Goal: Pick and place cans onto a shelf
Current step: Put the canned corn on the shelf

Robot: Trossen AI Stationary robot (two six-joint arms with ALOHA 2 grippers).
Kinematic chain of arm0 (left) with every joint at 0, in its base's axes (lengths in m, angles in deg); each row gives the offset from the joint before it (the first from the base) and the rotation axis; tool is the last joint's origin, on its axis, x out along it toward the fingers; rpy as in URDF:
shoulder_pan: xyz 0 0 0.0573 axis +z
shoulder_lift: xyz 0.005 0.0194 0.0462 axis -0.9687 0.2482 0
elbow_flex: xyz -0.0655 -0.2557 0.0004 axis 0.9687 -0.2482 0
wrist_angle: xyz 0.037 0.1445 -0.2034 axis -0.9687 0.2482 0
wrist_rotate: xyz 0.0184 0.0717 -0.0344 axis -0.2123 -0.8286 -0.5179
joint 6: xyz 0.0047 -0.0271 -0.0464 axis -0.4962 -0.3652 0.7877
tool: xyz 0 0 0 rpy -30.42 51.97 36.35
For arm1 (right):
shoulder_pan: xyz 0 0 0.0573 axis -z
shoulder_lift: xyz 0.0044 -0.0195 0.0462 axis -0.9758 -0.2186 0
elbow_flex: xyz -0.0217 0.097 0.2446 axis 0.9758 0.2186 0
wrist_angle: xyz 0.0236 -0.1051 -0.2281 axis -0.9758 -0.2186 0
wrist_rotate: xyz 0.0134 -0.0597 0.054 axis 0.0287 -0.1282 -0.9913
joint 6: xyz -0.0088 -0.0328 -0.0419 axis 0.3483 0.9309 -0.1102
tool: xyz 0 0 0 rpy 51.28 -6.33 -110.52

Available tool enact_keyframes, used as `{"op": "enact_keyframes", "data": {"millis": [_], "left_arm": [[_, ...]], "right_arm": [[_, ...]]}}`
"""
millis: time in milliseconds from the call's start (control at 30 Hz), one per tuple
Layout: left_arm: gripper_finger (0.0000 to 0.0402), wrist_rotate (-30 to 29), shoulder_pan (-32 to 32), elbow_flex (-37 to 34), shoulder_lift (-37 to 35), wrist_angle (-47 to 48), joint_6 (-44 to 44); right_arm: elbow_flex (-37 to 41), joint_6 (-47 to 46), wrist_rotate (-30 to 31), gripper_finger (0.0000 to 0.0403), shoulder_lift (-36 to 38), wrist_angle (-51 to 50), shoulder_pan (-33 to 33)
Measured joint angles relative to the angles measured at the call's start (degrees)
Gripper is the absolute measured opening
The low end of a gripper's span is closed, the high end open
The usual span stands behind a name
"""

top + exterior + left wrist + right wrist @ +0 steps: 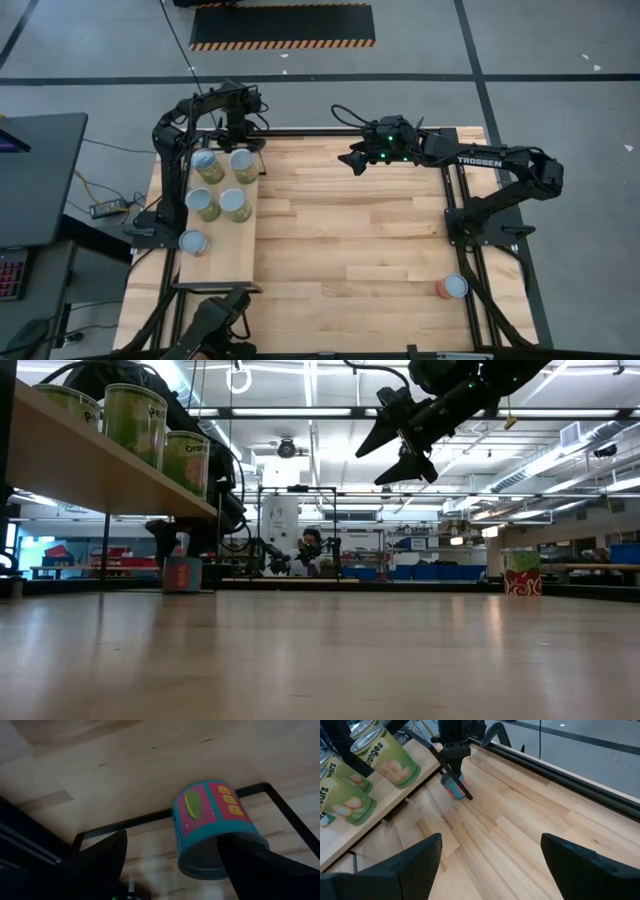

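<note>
Left wrist view showed the left gripper [172,865] spread above a pink-and-teal tin can [212,827] beside the pale wooden shelf [222,250]; an off-centre close could tip it. Right gripper [354,160] hovered open, empty.

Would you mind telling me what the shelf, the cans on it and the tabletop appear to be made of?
The shelf looks like pale, smooth wood on a thin black frame, probably metal. The cans seem to be metal tins: shiny silvery tops with glossy printed green labels, possibly paper. The tabletop appears to be jointed wooden planks with visible grain and a slight sheen.
</note>
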Motion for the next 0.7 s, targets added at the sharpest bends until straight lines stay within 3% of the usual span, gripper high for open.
{"op": "enact_keyframes", "data": {"millis": [700], "left_arm": [[0.0316, -3.5, 0.1, 6.1, 0.0, 0.3, 0.4]], "right_arm": [[0.0, 0.0, 0.0, 0.0347, 0.0, -0.2, 0.0]]}}
